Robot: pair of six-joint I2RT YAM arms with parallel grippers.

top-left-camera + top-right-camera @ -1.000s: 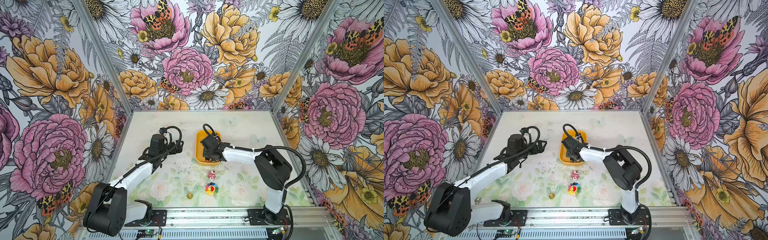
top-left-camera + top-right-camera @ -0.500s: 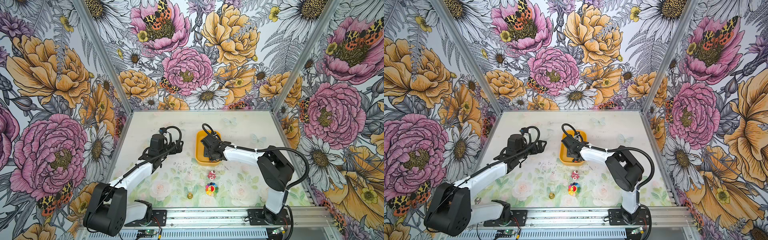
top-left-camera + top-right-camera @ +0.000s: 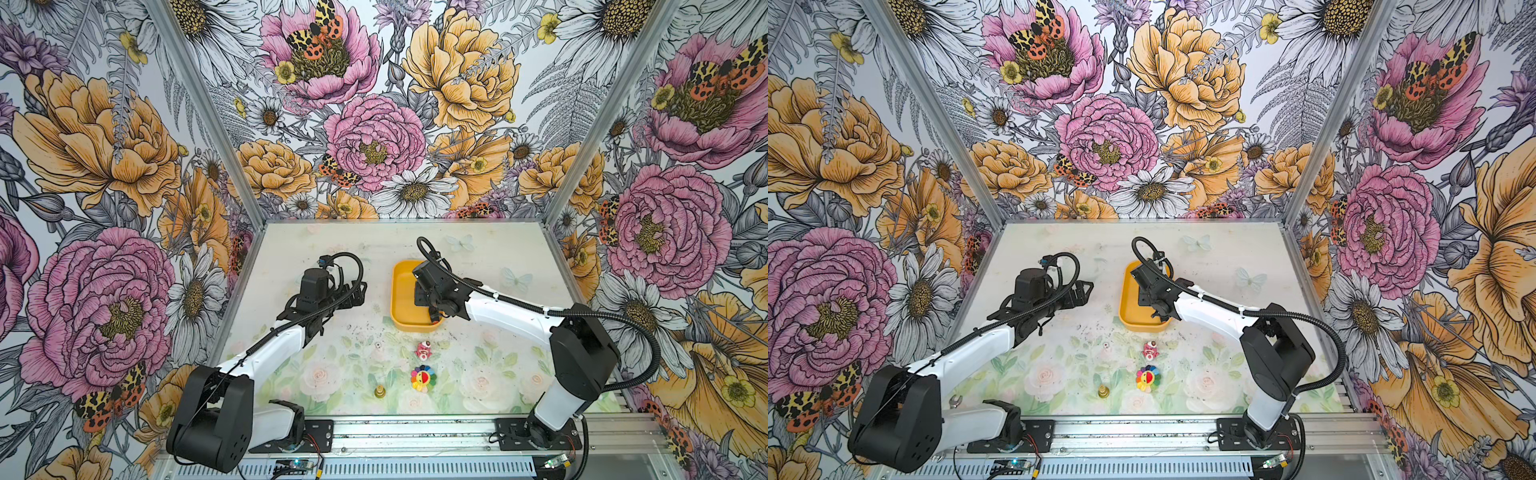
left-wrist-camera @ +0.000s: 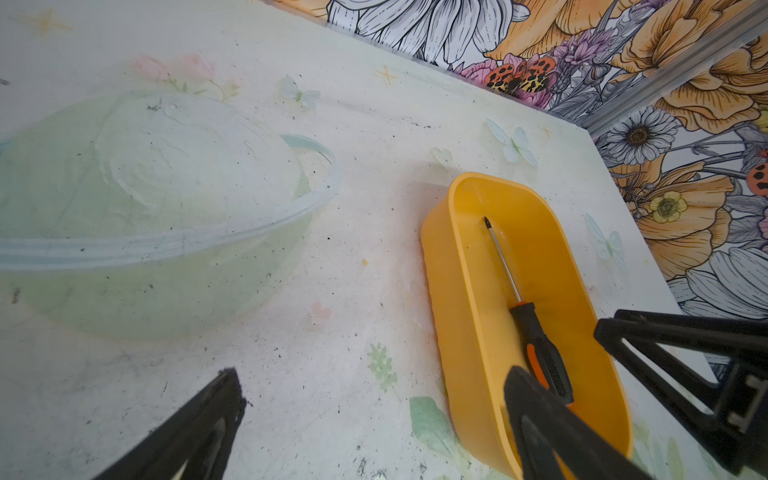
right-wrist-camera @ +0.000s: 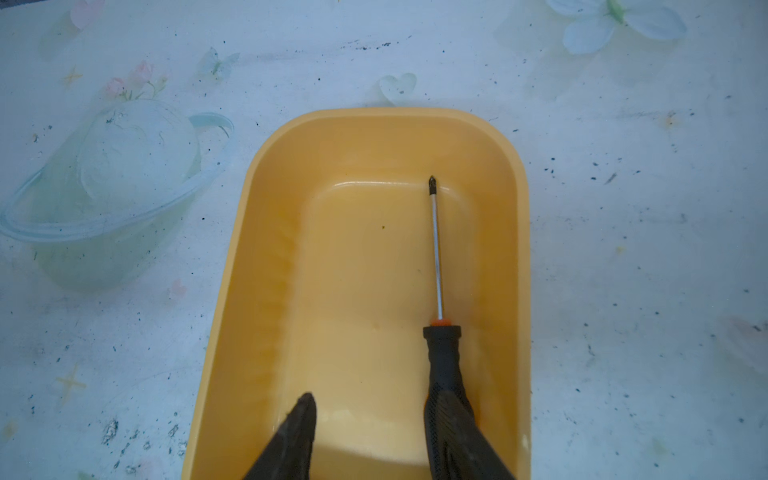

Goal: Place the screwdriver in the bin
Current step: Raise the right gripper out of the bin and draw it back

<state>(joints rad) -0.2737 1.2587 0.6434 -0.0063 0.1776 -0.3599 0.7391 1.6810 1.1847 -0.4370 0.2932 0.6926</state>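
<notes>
Yellow bin [image 5: 266, 257] sits on table [image 3: 478, 257], near middle. Screwdriver [image 5: 441, 357] lies flat inside bin. Right gripper [image 5: 370, 419] over bin, jaws apart, one finger [image 5: 453, 432] touching handle. Left gripper [image 4: 370, 395] beside bin, jaws wide, empty.

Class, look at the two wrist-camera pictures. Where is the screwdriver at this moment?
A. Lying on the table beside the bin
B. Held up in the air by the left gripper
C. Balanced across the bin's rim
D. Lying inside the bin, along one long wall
D: the right wrist view shows the screwdriver lying on the floor of the bin, near one long wall, with the right gripper open above it.
</notes>
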